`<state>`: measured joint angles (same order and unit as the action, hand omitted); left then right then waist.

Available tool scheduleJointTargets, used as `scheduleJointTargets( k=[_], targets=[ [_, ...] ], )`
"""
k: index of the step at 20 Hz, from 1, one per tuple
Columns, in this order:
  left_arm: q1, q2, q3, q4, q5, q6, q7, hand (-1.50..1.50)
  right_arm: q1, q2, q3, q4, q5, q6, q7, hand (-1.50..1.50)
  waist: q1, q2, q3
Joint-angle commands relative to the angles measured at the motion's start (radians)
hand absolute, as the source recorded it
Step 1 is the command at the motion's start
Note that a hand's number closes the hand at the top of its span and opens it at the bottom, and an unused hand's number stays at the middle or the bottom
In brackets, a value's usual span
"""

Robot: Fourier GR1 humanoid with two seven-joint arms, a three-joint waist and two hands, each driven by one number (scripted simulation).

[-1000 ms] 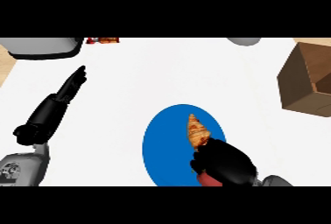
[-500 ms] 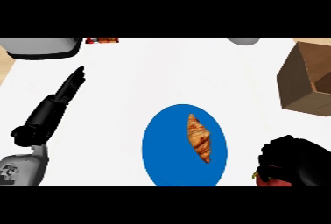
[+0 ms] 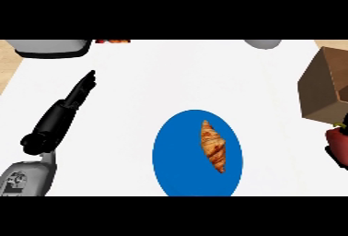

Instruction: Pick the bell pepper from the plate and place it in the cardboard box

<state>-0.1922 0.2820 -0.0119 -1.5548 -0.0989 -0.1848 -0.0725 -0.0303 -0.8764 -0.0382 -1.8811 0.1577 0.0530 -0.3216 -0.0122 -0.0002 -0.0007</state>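
At the counter's right edge, the red bell pepper (image 3: 338, 140) shows only partly, cut off by the frame just below the cardboard box (image 3: 325, 87); the right hand's black fingers show partly around it. Open white counter (image 3: 190, 73) separates box and blue plate (image 3: 176, 156), where a croissant (image 3: 212, 145) lies alone. Far left, the left hand (image 3: 76, 94) rests released, fingers straight. Grey objects at the top edge are cropped and hard to identify.
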Motion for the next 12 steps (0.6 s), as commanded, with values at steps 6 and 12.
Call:
scheduleJointTargets(
  k=[6,12],
  targets=[
    [-0.094,-0.014,0.006,0.065,-0.012,-0.015,0.017,0.0,-0.319,-0.045,-0.102,0.49,-0.023,0.114,-0.026,1.5,0.037,0.008,0.001],
    [-0.05,-0.02,-0.014,0.009,-0.005,-0.038,0.016,0.0,-0.438,-0.087,0.04,0.739,0.189,0.157,-0.111,1.5,0.059,0.012,0.001]
  ],
)
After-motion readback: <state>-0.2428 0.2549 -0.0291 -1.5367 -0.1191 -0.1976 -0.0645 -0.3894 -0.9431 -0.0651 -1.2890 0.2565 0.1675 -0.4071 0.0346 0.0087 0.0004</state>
